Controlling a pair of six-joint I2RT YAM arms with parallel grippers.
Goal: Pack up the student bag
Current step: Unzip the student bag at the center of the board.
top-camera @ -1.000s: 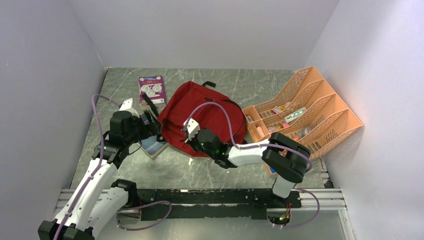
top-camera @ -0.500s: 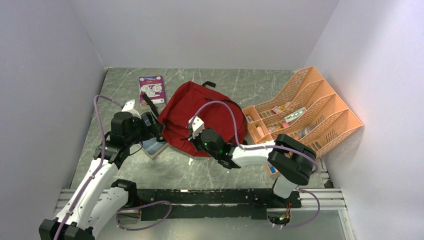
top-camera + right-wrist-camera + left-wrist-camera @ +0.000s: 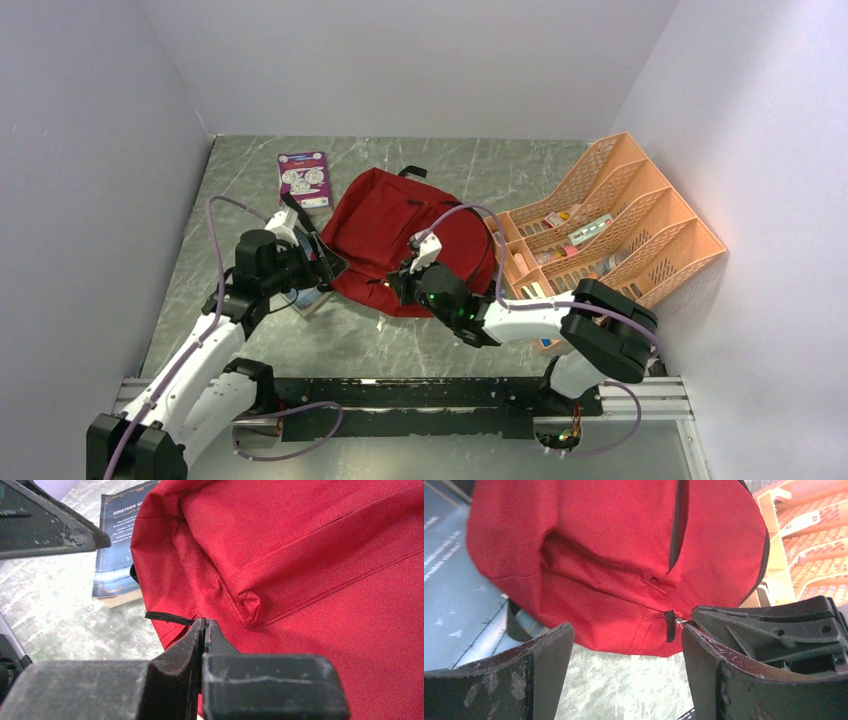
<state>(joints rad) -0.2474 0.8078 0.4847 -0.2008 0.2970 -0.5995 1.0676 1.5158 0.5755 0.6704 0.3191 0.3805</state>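
The student bag [image 3: 400,222], dark red fabric with black trim, lies in the middle of the table. My right gripper [image 3: 394,286] sits at its near edge, shut on the black zipper pull [image 3: 167,617], which sticks out to the left of the pinched tips [image 3: 204,623]. In the left wrist view the same pull [image 3: 669,626] hangs at the bag's [image 3: 614,555] lower seam, beside the right gripper's black fingers [image 3: 769,625]. Open and holding nothing, my left gripper [image 3: 326,268] [image 3: 626,637] hovers just off the bag's near left edge, its jaws on either side of the seam corner.
A dark blue book [image 3: 310,298] [image 3: 117,555] lies partly under the bag's left edge, below my left gripper. A purple book [image 3: 303,178] lies at the back left. An orange plastic desk organiser [image 3: 640,215] with small items stands at the right, close to the bag.
My right gripper has shut on the zipper pull and shifted right with the bag's near edge. My left gripper has moved right, up to the bag, and narrowed slightly.
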